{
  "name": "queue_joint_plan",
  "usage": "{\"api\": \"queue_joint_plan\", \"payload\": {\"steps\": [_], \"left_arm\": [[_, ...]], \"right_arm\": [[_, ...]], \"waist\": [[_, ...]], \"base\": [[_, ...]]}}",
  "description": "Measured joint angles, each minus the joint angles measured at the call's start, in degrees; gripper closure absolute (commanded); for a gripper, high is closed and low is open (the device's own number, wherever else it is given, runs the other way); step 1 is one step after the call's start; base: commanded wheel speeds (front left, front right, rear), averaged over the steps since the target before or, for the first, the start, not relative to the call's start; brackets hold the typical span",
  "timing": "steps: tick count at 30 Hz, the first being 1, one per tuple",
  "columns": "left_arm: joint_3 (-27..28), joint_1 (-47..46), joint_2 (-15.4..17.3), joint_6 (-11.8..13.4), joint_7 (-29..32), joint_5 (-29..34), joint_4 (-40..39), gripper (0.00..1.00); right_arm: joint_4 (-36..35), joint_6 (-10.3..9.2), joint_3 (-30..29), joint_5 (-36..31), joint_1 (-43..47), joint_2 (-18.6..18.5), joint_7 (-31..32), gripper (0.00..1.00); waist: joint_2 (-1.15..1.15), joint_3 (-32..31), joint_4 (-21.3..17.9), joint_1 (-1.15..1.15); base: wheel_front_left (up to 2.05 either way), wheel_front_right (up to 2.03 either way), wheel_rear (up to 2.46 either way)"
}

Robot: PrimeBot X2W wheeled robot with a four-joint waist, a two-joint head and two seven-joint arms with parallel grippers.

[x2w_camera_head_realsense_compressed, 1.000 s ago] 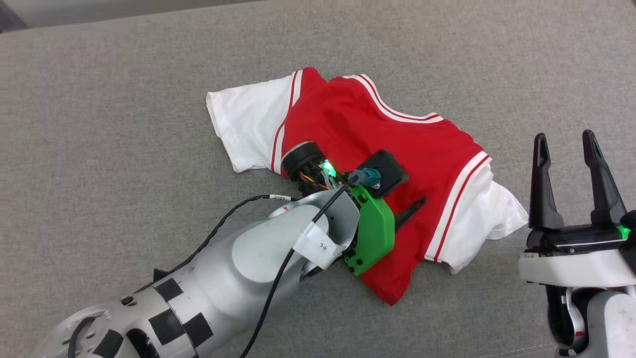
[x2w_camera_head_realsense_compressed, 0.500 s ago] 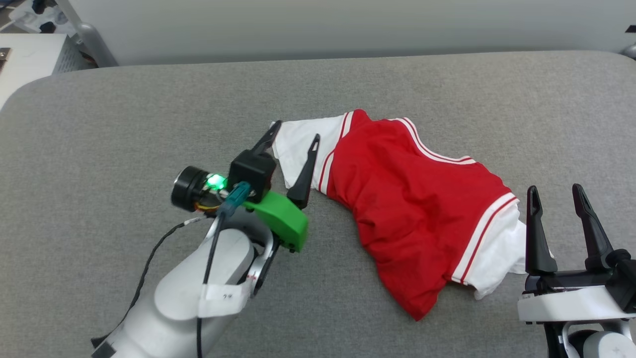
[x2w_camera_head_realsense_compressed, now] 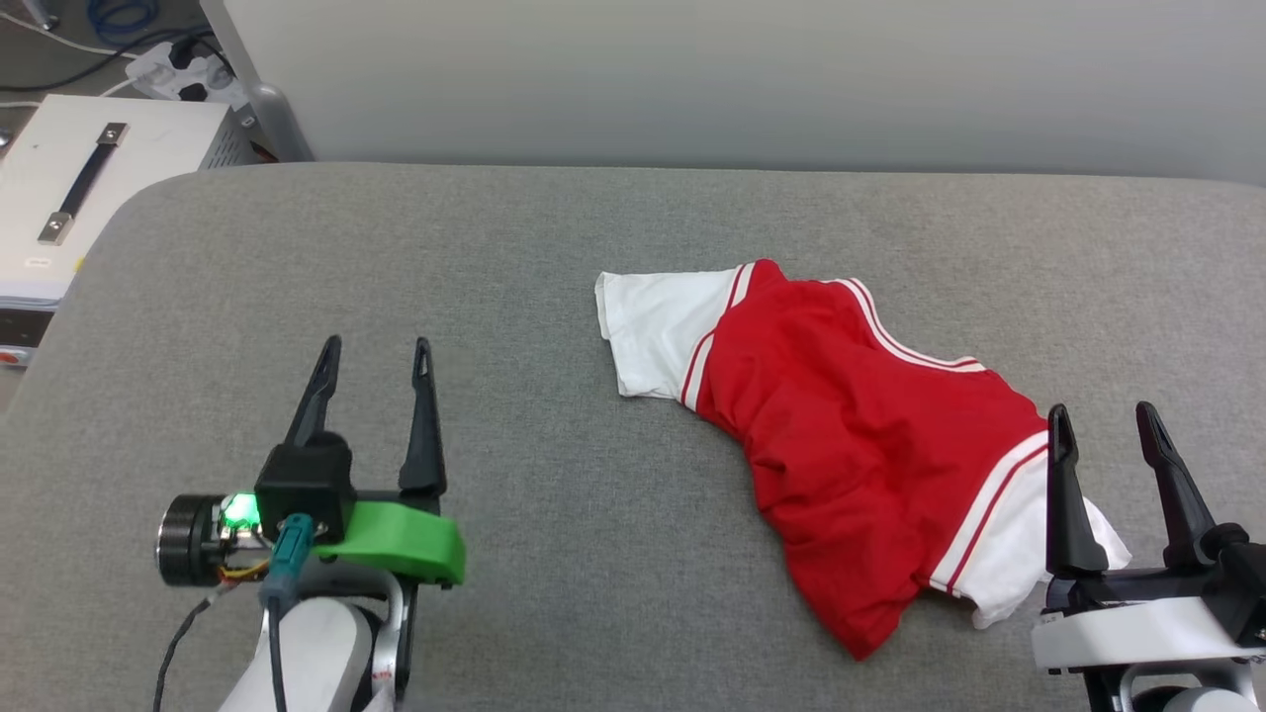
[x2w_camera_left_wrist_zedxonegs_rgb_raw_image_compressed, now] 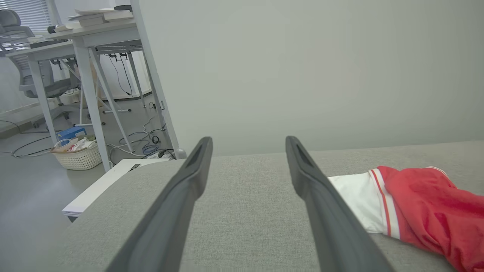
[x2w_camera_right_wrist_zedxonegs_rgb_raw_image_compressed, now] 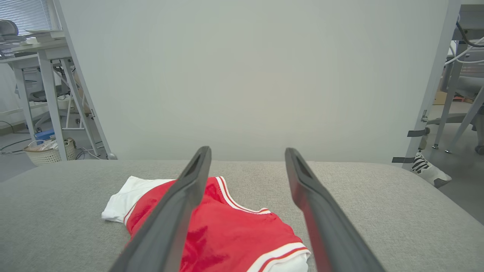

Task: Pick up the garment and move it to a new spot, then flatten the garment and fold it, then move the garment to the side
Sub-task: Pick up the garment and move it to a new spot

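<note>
Left gripper (x2w_camera_head_realsense_compressed: 377, 344): jaws wide, nothing between them; hovers over bare grey padded surface (x2w_camera_head_realsense_compressed: 613, 593).
Right gripper (x2w_camera_head_realsense_compressed: 1102, 409): jaws wide, also empty; fingers point away from the robot.
Garment (x2w_camera_head_realsense_compressed: 851, 435): red jersey with white sleeves, bunched and unfolded, lying on the grey surface.
Bearing from left gripper: off to its right and slightly ahead, well apart; nearest part is the far white sleeve (x2w_camera_head_realsense_compressed: 653, 331).
Bearing from right gripper: ahead and to its left, near; the near white sleeve (x2w_camera_head_realsense_compressed: 1009, 564) lies just beside its left finger, contact not discernible.
Long axis: sleeve to sleeve, a diagonal running from well ahead-left of the right gripper back toward its left finger.
Nearer arm: right, by a clear margin.
Step in hand (judged): the left arm is drawing back from the garment, open and empty.
Coming move (judged): right gripper needs a short reach left to the near sleeve; left gripper a long reach right to the far sleeve.
</note>
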Motion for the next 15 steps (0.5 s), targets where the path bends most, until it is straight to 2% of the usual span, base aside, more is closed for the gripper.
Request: {"api": "queue_joint_plan", "payload": {"steps": [3, 7, 8, 11, 15], "left_arm": [[3.7, 3.8, -1.6, -1.4, 0.0, 2.0, -1.9, 0.0], [8.1, 8.0, -3.7, -4.4, 0.0, 4.2, -4.1, 0.0], [10.5, 10.7, -5.4, -6.9, 0.0, 5.8, -4.6, 0.0], [12.8, 12.5, -7.2, -9.4, 0.0, 7.4, -4.8, 0.0], [15.0, 14.0, -9.0, -11.5, 0.0, 9.6, -4.5, 0.0]], "right_arm": [[0.0, 0.0, -0.1, 0.0, 0.3, 0.0, 0.0, 0.0], [0.3, 0.0, 0.0, 0.1, 1.1, 0.0, 0.0, 0.0], [0.6, 0.0, 0.0, 0.2, 1.2, 0.0, 0.0, 0.0], [0.9, 0.0, -0.2, 0.8, 1.9, 0.0, 0.0, 0.0], [1.3, 0.0, -0.1, 1.3, 2.3, 0.0, 0.0, 0.0]], "waist": [[0.0, -0.7, 0.5, 0.0], [0.0, -1.3, 0.8, 0.0], [0.0, -1.6, 0.9, 0.0], [0.0, -1.7, 1.0, 0.0], [0.0, -1.8, 1.0, 0.0]], "base": [[0.0, 0.0, 0.0], [0.0, 0.0, 0.0], [0.0, 0.0, 0.0], [0.0, 0.0, 0.0], [0.0, 0.0, 0.0]]}}
